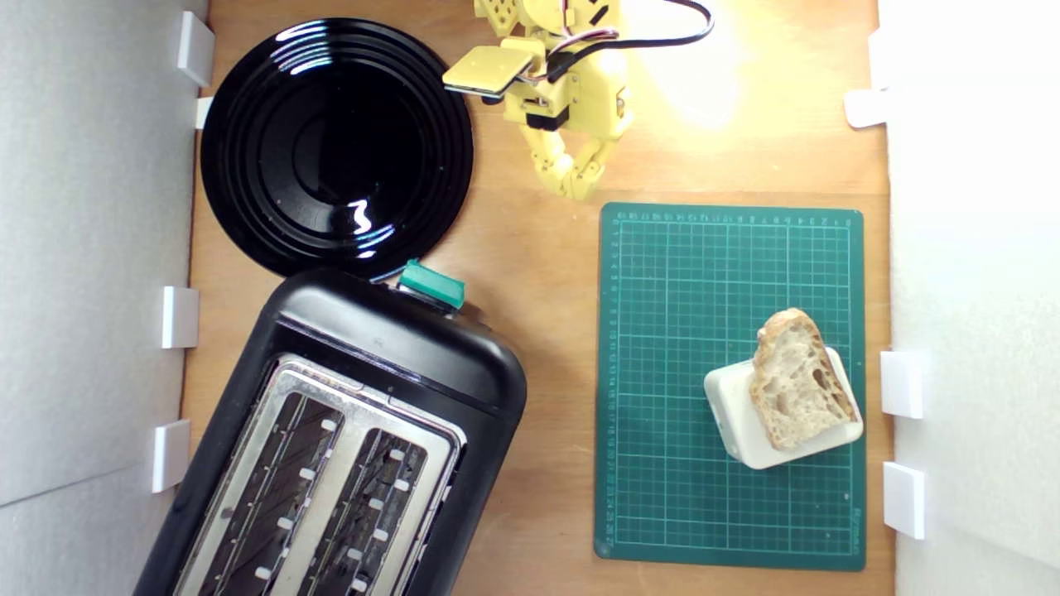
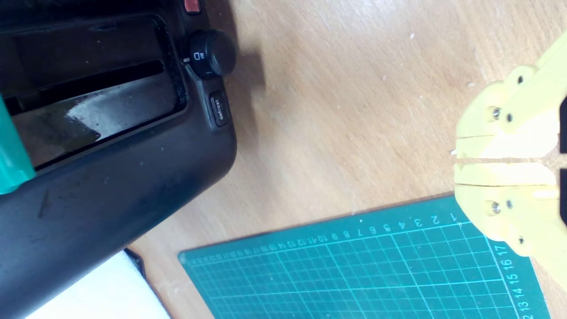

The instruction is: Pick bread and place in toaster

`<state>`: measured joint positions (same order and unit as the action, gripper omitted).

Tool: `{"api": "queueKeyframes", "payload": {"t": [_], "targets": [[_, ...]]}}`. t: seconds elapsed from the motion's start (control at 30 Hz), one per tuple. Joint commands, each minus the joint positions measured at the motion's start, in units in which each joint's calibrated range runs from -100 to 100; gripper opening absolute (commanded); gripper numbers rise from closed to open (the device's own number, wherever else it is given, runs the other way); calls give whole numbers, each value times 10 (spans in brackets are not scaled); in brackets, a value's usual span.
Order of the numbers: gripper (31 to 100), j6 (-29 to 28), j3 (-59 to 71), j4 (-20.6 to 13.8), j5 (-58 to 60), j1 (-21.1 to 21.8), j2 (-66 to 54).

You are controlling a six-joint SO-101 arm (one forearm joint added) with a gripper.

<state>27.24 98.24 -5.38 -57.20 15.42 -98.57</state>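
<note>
One bread (image 1: pixel 799 381) slice, lower right of the exterior view, flat on a white block (image 1: pixel 739 422) on the green mat (image 1: pixel 679 331). Likely light, stiff-crusted, crumbly; grip across the crust edges. One toaster (image 1: pixel 397 348), two slots, lower left. Pincer (image 1: pixel 574 189) clenched, empty, top centre.

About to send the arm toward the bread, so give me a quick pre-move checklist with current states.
1. Gripper empty: ok, jaws closed on nothing.
2. Jaws open for a grasp: not ok, they meet in the wrist view.
3. Bread reachable: ok, lying uncovered on the white block.
4. Path over the green cutting mat: ok, nothing in between.
5. Toaster slots free: ok in the exterior view.
6. Teal lever up: cannot tell.
</note>
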Motion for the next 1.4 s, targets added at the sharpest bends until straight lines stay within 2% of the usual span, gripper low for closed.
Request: {"api": "queueKeyframes", "payload": {"t": [0.0,0.3,0.5,0.67,1.0,1.17,1.37], "targets": [[308,4,-1,1,0,3,-1],[308,0,-10,8,4,1,7],[308,0,-22,44,6,5,53],[308,-1,-23,52,84,4,83],[308,-43,-130,63,191,9,255],[308,-71,-166,60,287,37,358],[308,-101,-263,57,307,78,459]]}}
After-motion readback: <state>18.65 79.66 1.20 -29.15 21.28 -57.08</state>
